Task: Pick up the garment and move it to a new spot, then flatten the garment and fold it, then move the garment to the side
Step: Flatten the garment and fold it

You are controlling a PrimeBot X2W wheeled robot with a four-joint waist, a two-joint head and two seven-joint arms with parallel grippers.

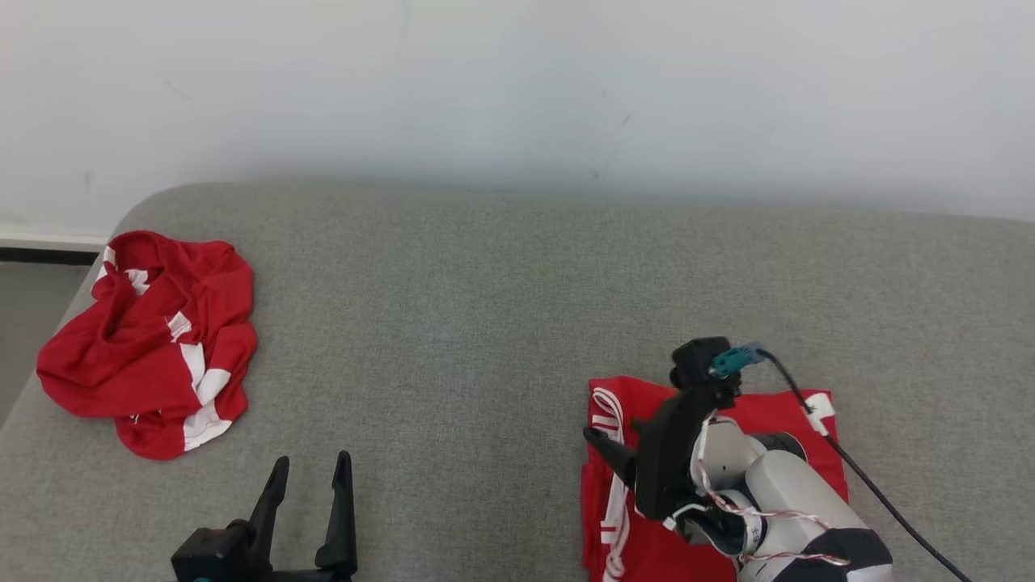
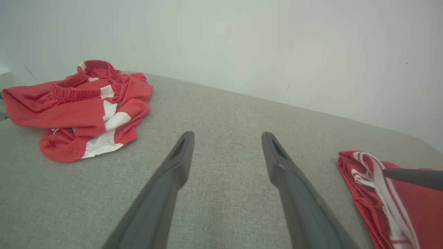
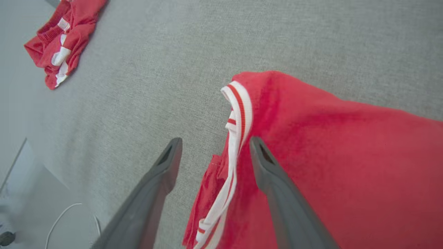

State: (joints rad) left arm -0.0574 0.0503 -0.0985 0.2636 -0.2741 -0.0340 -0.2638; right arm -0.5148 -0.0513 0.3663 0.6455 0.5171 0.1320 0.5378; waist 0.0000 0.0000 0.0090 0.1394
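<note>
A folded red garment [image 1: 776,414] with white-and-red striped trim lies flat at the near right of the grey cushioned surface [image 1: 485,323]. My right gripper [image 1: 612,430] hovers over its left edge, open. In the right wrist view the fingers [image 3: 214,139] straddle the trimmed edge [image 3: 238,114], and the cloth [image 3: 346,155] lies loose. The left wrist view shows the garment [image 2: 367,193] with a right finger [image 2: 412,174] above it. My left gripper [image 1: 312,458] [image 2: 227,133] stands open and empty over bare surface at the near left.
A second red-and-white garment [image 1: 154,347] [image 2: 79,110] [image 3: 59,38] lies crumpled at the surface's far left corner. A pale wall [image 1: 517,81] runs behind. The floor [image 1: 32,307] drops off at the left, with a white cable [image 3: 69,214] on it.
</note>
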